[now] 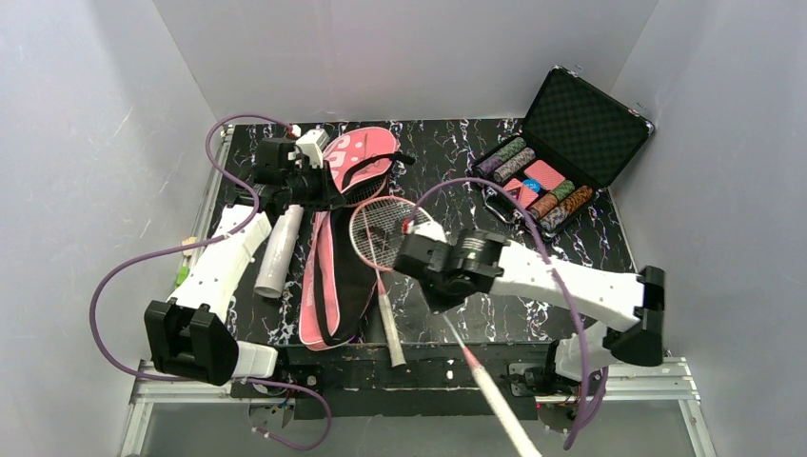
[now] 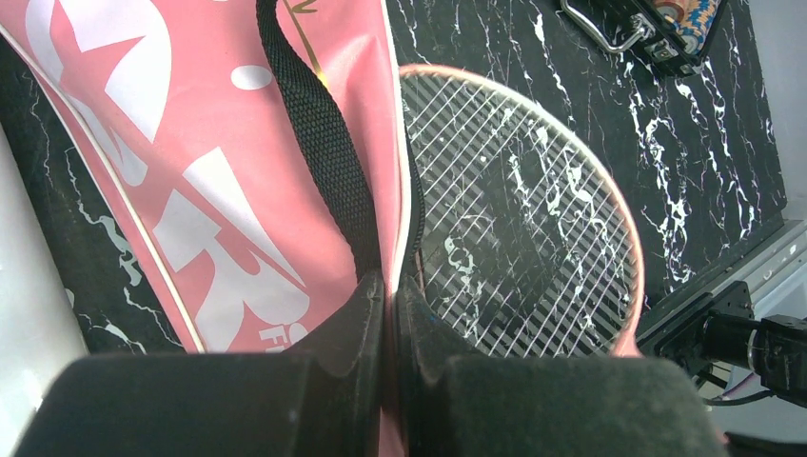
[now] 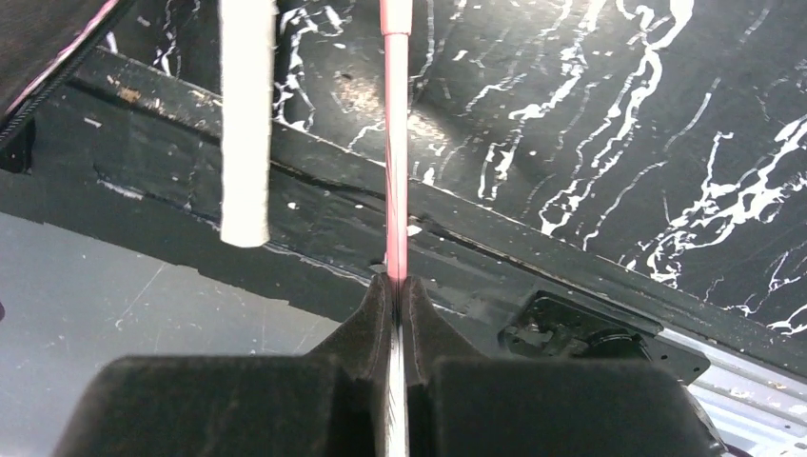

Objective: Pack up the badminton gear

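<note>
bag [image 2: 190,190]: glossy pink, smooth, plastic-looking | strap [image 2: 314,124]: black woven cloth, coarse | racket shaft [image 3: 395,143]: smooth pink, slight sheen | handle [image 3: 246,114]: matt white wrap | table [image 3: 590,114]: black marble-look, white veins, low sheen | left gripper pads [image 2: 343,333]: matt black, fine-grained | case lining [image 1: 580,124]: matt black dimpled foam

The bag [image 1: 319,300] is showing pink with white lettering, its strap [image 2: 319,129] black; the tabletop [image 1: 452,157] is showing black with white veining; the racket [image 1: 381,233], a pink frame.

left arm [image 1: 226,255] stretched forward, jaws clamped | right arm [image 1: 571,276] angled inward, jaws clamped
</note>
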You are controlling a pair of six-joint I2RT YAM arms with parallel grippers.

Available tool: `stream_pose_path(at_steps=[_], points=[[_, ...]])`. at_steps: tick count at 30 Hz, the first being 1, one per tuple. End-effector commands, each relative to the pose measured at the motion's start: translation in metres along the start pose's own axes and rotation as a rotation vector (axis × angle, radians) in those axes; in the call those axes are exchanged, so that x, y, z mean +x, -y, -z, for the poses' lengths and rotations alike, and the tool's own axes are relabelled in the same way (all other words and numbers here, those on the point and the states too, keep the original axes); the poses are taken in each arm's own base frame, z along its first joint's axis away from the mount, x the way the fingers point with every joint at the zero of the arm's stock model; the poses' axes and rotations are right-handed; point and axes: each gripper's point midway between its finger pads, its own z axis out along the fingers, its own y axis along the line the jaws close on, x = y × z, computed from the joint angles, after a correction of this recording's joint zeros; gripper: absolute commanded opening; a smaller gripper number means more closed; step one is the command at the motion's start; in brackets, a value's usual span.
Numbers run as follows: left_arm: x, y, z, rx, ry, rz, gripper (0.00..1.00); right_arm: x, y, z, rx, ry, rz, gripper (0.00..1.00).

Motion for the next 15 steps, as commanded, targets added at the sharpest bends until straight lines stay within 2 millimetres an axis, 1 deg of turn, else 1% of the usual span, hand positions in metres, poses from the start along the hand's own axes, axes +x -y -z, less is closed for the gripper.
stream_pose_path(at_steps=[1, 5, 7, 11, 13, 15], points=[[-0.034, 0.018, 0.013, 0.063, 0.108, -0.036, 0.00, -0.009, -0.017, 0.008, 0.039, 0.024, 0.032, 0.01], [-0.031, 0.019, 0.012, 0.072, 0.101, -0.033, 0.00, -0.016, -0.031, 0.000, 0.037, 0.026, 0.074, 0.01], [-0.029, 0.020, 0.012, 0.082, 0.094, -0.029, 0.00, -0.021, -0.035, -0.006, 0.051, 0.037, 0.096, 0.01], [-0.027, 0.023, 0.011, 0.099, 0.085, -0.026, 0.00, -0.041, -0.047, -0.018, 0.073, 0.073, 0.153, 0.01], [-0.026, 0.024, 0.011, 0.107, 0.080, -0.025, 0.00, -0.056, -0.056, -0.020, 0.082, 0.092, 0.177, 0.01], [-0.024, 0.026, 0.011, 0.120, 0.073, -0.024, 0.00, -0.068, -0.063, -0.027, 0.097, 0.099, 0.200, 0.01]])
